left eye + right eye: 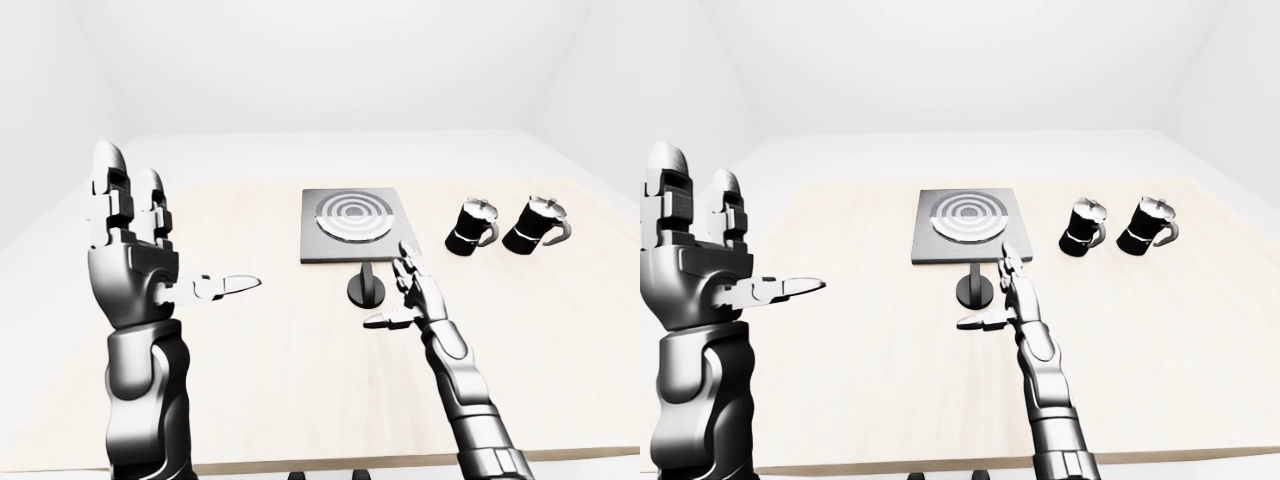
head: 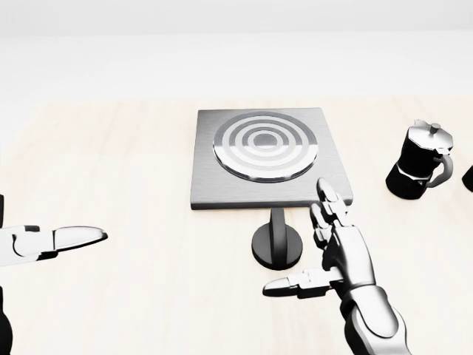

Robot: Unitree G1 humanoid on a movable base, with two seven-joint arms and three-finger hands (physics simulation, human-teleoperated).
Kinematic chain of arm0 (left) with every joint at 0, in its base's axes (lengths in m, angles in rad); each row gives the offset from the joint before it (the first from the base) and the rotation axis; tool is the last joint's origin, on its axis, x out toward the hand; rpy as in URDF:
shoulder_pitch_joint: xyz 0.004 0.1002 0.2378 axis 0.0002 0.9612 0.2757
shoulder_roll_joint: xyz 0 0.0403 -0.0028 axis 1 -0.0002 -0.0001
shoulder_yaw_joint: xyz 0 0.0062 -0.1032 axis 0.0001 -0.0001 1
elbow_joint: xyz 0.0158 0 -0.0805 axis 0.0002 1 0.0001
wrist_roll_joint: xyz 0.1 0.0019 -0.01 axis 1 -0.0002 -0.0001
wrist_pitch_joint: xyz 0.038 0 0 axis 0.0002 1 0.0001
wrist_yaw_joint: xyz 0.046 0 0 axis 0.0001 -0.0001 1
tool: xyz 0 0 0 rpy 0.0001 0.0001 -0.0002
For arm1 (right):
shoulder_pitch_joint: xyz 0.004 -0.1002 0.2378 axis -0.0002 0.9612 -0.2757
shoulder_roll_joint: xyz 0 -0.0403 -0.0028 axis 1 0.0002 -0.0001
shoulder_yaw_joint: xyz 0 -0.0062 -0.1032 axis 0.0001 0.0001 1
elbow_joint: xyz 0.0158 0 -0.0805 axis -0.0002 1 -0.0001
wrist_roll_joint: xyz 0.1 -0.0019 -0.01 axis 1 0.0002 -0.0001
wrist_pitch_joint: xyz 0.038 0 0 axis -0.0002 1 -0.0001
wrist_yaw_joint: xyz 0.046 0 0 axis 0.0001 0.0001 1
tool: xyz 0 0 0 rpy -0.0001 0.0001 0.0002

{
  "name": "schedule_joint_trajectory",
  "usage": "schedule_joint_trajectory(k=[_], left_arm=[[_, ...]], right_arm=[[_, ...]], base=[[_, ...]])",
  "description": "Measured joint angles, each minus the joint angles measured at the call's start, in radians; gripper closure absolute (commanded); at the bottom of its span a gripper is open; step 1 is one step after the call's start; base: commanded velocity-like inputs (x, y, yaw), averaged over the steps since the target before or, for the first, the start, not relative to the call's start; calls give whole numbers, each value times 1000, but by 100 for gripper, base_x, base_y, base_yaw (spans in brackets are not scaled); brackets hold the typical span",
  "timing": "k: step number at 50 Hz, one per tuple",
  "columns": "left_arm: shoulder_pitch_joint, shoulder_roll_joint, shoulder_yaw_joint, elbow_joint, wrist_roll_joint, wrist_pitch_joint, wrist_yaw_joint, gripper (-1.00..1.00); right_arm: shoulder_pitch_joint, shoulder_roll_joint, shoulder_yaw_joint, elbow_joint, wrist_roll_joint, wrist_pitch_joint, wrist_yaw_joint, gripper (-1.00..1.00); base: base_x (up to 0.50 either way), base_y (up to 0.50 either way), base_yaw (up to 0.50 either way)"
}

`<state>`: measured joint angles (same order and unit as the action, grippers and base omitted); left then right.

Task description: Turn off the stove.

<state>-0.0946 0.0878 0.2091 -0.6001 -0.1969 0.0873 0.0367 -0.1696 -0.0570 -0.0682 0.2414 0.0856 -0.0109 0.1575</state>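
- Head view centre: stove (image 2: 264, 157), its black knob (image 2: 277, 244) just below on the table (image 2: 126, 170).
- Right hand (image 2: 336, 255), fingers spread wide, sits just right of the knob; left hand (image 1: 135, 250) spread, idle.
- Step: reaching. Next: shift left, close round knob, twist.

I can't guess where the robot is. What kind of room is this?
Probably a pretend kitchen in a simulator: a pale wooden table holds a stove with its knob and two black coffee pots, with bare white walls around.
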Motion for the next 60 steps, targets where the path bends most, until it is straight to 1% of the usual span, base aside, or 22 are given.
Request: schedule_joint_trajectory(k=[9, 26, 37, 47, 60], left_arm=[[2, 0, 3, -4, -2, 0, 0, -100], [1, 1, 5, -4, -4, 0, 1, -100], [2, 0, 3, -3, -3, 0, 1, -100], [3, 0, 4, -3, -3, 0, 1, -100], [6, 0, 5, -3, -3, 0, 0, -100]], right_arm=[[-7, -1, 1, 32, -3, -14, 2, -100], [-14, -3, 0, 53, -3, -24, 3, -100], [-20, -2, 1, 80, -6, -40, 3, -100], [-34, -2, 3, 140, -9, -76, 3, -100], [-50, 0, 8, 208, -19, -76, 3, -100]], base=[[0, 0, 0], [0, 0, 0], [0, 0, 0], [0, 0, 0], [0, 0, 0]])
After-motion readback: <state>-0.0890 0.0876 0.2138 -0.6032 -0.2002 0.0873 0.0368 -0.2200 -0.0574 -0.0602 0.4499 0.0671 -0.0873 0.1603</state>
